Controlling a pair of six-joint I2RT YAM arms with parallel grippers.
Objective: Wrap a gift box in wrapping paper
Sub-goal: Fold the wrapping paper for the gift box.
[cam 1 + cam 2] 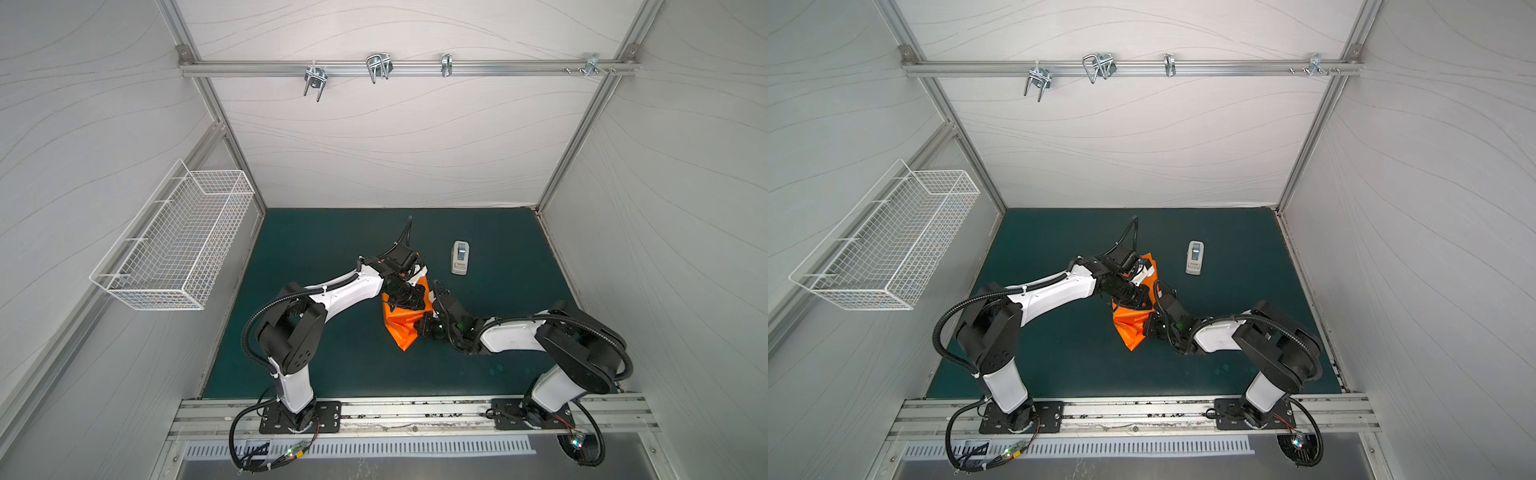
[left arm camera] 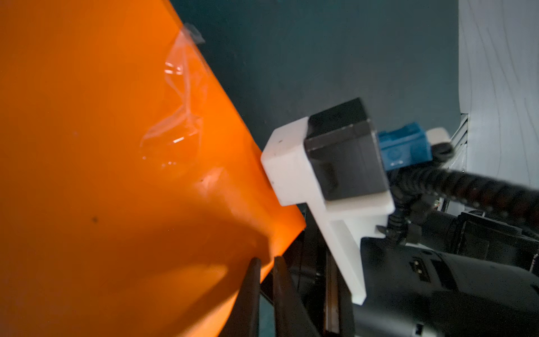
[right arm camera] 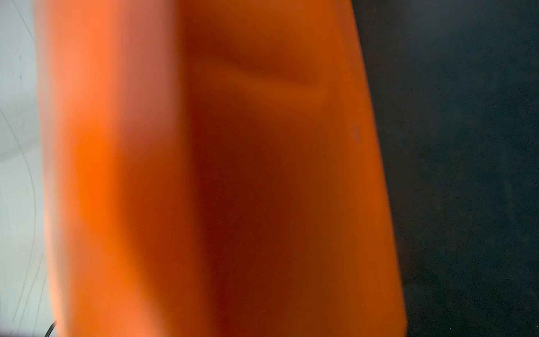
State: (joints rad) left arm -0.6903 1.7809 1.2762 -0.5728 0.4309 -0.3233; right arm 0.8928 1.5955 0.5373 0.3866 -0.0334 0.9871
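Top views: wrapping paper (image 1: pixel 402 322) bundled between both arms

In both top views the orange paper sat near the middle of the green desk (image 1: pixel 332 361). It was folded into a narrow bundle whose long axis ran from the robot's side toward the back wall, with a loose pointed end nearest the robot. The gift box showed nowhere; I judged it hidden inside the paper. The left arm (image 1: pixel 349 291) reached over the bundle's far half from above. The right end effector (image 1: pixel 425 326) touched the bundle's side on the robot's right. A white tape dispenser (image 1: pixel 460 257) stood apart, farther back on the right.

Left wrist view: the left end effector (image 2: pixel 267 262) had its two dark fingers nearly together, not clamped on the paper, whose edge showed beyond them. A crumpled strip of clear tape (image 2: pixel 180 116) was stuck to the orange face.

Right wrist view: blurred orange filled most of the frame and no fingers showed. The right jaws were together, but whether they pinched a fold could not be told.

By my reading, the coming move turned on the loose pointed end, which lay closer to the right end effector than to the left.
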